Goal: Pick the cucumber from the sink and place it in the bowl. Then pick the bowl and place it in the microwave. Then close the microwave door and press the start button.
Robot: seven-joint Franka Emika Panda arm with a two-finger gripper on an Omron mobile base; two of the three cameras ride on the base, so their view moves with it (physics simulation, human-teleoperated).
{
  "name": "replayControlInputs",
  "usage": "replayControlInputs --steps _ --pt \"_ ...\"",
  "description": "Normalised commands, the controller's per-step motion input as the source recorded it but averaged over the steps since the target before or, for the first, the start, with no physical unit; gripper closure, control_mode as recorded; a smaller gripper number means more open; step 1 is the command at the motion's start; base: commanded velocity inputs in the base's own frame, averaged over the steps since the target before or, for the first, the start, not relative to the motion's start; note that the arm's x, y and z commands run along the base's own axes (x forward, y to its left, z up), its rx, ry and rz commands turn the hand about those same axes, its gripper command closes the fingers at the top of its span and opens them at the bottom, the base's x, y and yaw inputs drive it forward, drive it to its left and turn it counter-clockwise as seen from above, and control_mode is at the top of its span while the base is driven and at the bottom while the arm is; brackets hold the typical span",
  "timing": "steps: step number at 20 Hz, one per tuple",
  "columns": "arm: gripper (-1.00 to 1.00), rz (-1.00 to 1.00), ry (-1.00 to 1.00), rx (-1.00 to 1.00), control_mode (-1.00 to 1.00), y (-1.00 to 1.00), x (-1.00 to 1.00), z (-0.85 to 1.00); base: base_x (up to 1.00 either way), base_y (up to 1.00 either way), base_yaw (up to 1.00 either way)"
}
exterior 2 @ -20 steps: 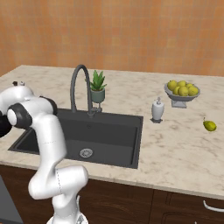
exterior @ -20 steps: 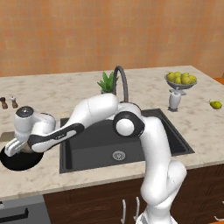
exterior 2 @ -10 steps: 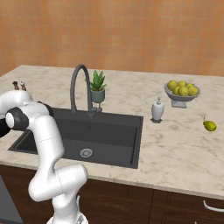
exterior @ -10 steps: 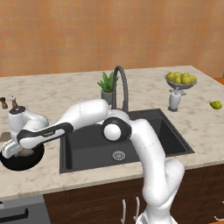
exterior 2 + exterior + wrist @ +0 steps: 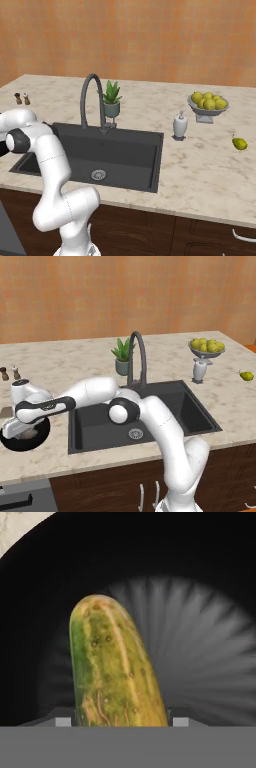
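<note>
The cucumber [image 5: 117, 672], yellow-green and speckled, stands up between my finger tips in the hand view, and my gripper [image 5: 120, 722] is shut on it. Right behind it lies the black bowl [image 5: 200, 612], close up. In the left base view my gripper [image 5: 17, 428] is low over the bowl [image 5: 35, 442], which sits on the counter left of the sink [image 5: 165, 406]. The cucumber is hidden by the hand there. The sink's dark basin [image 5: 125, 150] holds nothing but its drain. The microwave and its door are out of view.
A dark gooseneck faucet [image 5: 137, 358] and a potted plant [image 5: 122, 356] stand behind the sink. Two small shakers [image 5: 10, 373] are at the far left. To the right are a soap dispenser [image 5: 199, 371], a footed fruit bowl [image 5: 206, 348] and a loose pear [image 5: 245, 375].
The arm has swung further left and the hand has come down onto the black bowl with the cucumber still in its grip. The elbow has dropped over the sink.
</note>
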Motion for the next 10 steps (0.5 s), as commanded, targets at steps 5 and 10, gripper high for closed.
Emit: replayControlInputs --steps 5,10 --pt "-1.0 0.0 0.2 -0.02 -1.0 0.09 0.07 -0.48 0.0 0.0 0.0" --pt "-1.0 0.0 0.05 -0.01 -1.0 0.0 0.0 -0.05 0.0 0.0 0.0"
